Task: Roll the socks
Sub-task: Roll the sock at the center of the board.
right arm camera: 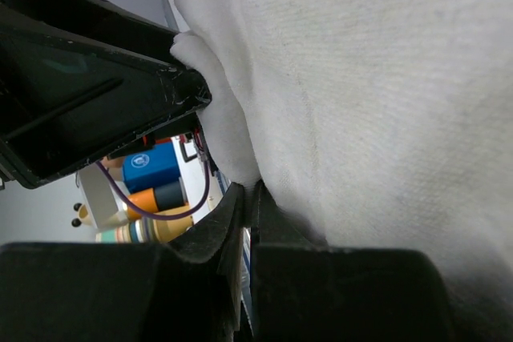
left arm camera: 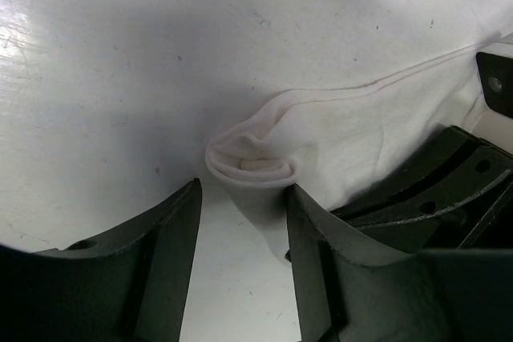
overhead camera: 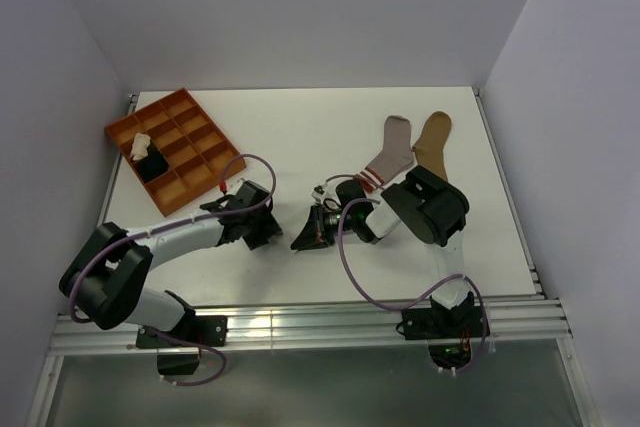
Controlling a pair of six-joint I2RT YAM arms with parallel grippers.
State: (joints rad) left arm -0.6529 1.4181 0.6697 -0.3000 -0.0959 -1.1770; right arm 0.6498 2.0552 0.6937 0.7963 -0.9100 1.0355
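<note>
While the right gripper (right arm camera: 248,196) is clamped tight on an edge of the white sock (left arm camera: 377,126), the left gripper (left arm camera: 243,191) sits open, its fingers straddling the sock's rolled-up end. Sock's lying flat on the table (left arm camera: 120,78), off to the right of the orange tray (overhead camera: 118,133), nearer the arm bases.

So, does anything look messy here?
Only the white sock: its rolled end looks loose and lopsided, just ahead of the open left gripper, while the shut right gripper pinches another part. Nothing looks spilled or broken.
</note>
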